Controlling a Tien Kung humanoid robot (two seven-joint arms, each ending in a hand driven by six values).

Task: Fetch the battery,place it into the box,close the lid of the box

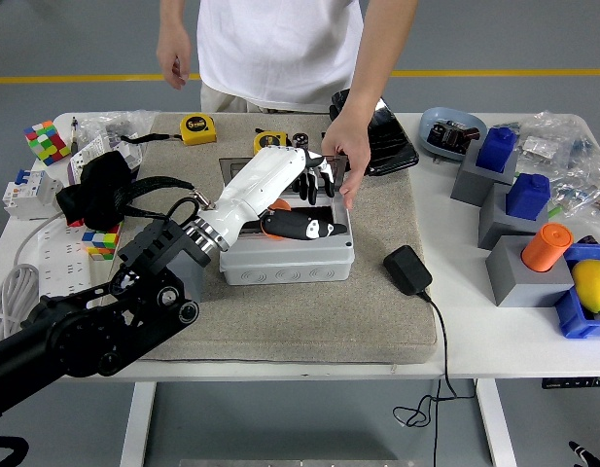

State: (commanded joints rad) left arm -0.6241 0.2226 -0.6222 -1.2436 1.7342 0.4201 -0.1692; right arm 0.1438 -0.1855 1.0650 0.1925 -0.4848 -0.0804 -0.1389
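Robot hand (left) [298, 195], fingers reaching over an orange battery [276, 220] in the open grey box [290, 255], while a person's hand [344, 156] at the box's far rim props the lid [243, 167] upright.

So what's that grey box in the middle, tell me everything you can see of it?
The grey box looks like light plastic, rectangular, with round marks along its front wall. It sits on the beige mat, its lid raised at the back. A person's hand touches the lid's far right corner. The robot's left hand, white with black fingers, reaches over the opening; something orange shows beneath it.
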